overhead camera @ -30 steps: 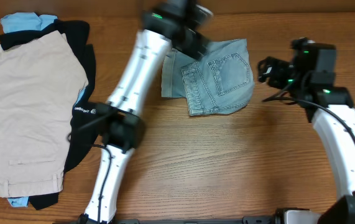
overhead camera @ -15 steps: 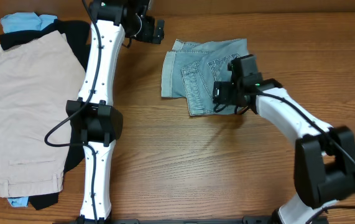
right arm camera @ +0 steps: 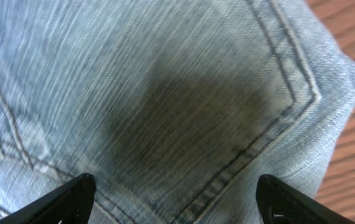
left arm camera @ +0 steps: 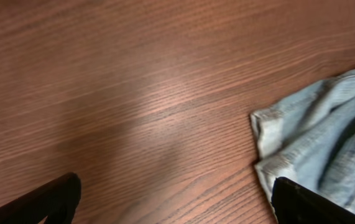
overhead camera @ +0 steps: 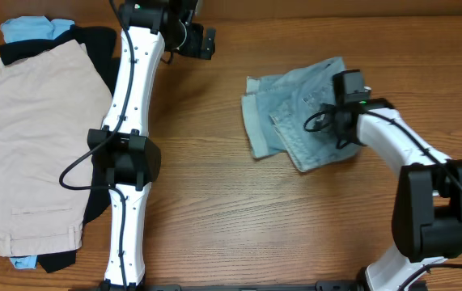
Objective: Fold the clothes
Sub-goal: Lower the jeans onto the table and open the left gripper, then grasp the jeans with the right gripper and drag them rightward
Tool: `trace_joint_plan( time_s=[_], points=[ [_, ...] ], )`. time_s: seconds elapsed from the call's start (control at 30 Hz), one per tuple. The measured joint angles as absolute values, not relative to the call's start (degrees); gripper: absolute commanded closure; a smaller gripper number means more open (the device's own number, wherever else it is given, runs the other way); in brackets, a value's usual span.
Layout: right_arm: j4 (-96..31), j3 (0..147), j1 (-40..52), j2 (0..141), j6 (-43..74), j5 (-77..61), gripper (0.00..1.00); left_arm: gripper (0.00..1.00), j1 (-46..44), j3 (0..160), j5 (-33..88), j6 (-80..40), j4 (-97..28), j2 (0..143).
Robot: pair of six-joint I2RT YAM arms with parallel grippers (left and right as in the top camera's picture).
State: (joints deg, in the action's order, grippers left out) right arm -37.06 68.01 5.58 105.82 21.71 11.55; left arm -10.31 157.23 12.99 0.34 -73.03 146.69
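Observation:
The folded pale blue denim shorts (overhead camera: 295,113) lie tilted on the table right of centre. My right gripper (overhead camera: 333,121) is open and rests on their right part; its wrist view shows a stitched back pocket (right arm camera: 183,106) filling the frame between the spread fingers (right arm camera: 177,199). My left gripper (overhead camera: 202,40) is open and empty, up near the table's far edge, well left of the shorts. Its wrist view shows bare wood and the shorts' hem (left arm camera: 314,143) at the right, with its fingertips (left arm camera: 174,199) wide apart.
A stack of garments sits at the far left: beige shorts (overhead camera: 40,137) on top, black cloth (overhead camera: 101,48) under them and sky-blue cloth (overhead camera: 28,31) at the back. The left arm (overhead camera: 129,145) stretches up the table beside the stack.
The shorts have slid right and turned, now tilted. My right gripper came down onto their right part. The left gripper stays at the far edge.

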Motion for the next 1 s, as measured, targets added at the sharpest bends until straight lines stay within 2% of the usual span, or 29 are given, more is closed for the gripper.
trace_joint_plan(
  time_s=[0.17,0.37,0.47,0.53,0.6,0.83,0.97,1.0],
  points=[
    [-42.6,75.1,5.2,105.8,17.0,8.7,0.13,0.00,-10.5,154.0,13.0,0.4,-71.2,146.7],
    [-40.8,85.1,14.2,105.4,11.5,7.5,0.14,0.00,-10.1,152.6,13.0,0.3,-69.2,146.7],
    [-40.6,85.4,19.5,105.7,10.2,7.7,0.14,0.00,-9.6,152.6,13.0,0.3,-68.9,146.7],
    [-40.5,85.4,22.0,106.8,9.8,8.4,0.20,0.00,-9.3,152.6,13.0,0.3,-68.6,146.7],
    [-40.7,85.4,23.7,110.1,9.8,10.2,0.21,0.00,-8.8,152.6,13.0,0.3,-68.2,146.7],
    [-41.5,85.4,24.1,117.3,10.0,14.0,0.22,0.00,-8.5,152.6,13.0,0.4,-68.1,146.7],
    [-43.3,85.4,24.1,118.9,10.1,14.7,0.30,0.00,-8.5,152.6,13.0,0.4,-68.2,146.7],
    [-43.7,85.4,24.1,119.2,10.2,15.1,0.36,0.00,-8.5,152.6,13.0,0.4,-68.2,146.7]
  ],
)
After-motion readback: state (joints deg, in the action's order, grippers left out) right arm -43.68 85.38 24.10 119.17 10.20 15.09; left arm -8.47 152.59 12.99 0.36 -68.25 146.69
